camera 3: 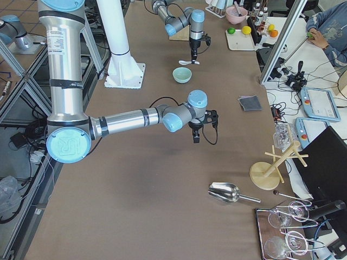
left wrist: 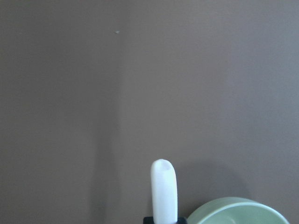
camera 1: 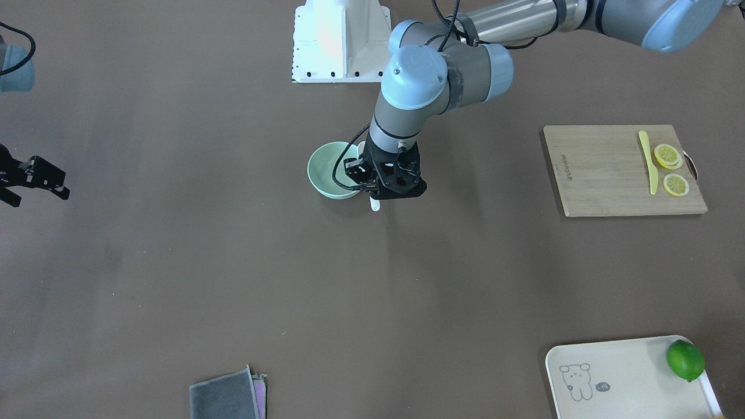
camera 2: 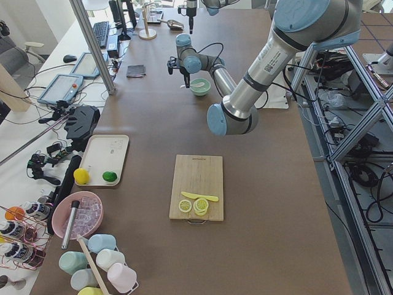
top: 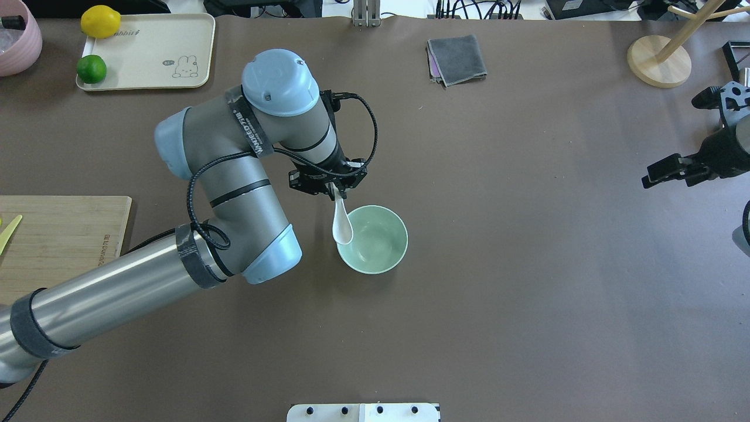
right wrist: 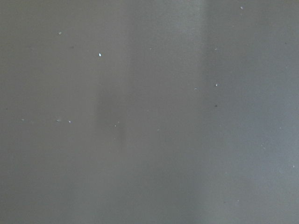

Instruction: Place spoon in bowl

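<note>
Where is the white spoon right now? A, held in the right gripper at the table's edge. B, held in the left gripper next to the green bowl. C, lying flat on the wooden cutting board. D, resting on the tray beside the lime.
B: in the overhead view the left gripper is shut on the handle of the spoon, whose scoop hangs at the rim of the bowl.

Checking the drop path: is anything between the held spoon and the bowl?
Nothing visible. The left gripper holds the white spoon by its handle, scoop at the green bowl's rim; the bowl looks empty.
</note>
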You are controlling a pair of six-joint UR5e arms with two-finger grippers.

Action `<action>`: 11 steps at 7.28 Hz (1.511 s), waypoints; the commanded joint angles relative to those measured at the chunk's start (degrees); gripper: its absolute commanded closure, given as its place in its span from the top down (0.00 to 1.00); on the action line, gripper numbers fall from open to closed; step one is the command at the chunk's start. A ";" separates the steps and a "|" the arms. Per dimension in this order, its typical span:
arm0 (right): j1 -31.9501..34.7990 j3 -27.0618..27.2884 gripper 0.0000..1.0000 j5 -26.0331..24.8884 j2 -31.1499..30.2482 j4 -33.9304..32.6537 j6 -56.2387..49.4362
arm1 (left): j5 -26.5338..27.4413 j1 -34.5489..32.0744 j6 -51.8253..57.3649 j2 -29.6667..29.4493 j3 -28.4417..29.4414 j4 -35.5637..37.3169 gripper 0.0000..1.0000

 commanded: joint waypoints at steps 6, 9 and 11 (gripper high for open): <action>5.13 0.54 1.00 1.33 -0.35 -0.11 -0.59 | -0.34 -3.37 3.47 7.07 -12.61 3.16 0.98; 14.43 -2.35 1.00 2.48 0.53 -10.16 -20.63 | -4.75 -17.50 32.23 20.79 -21.34 12.37 0.98; 19.54 -3.32 1.00 2.56 1.76 -17.31 -30.87 | -9.22 -29.70 56.39 30.88 -22.77 14.78 0.98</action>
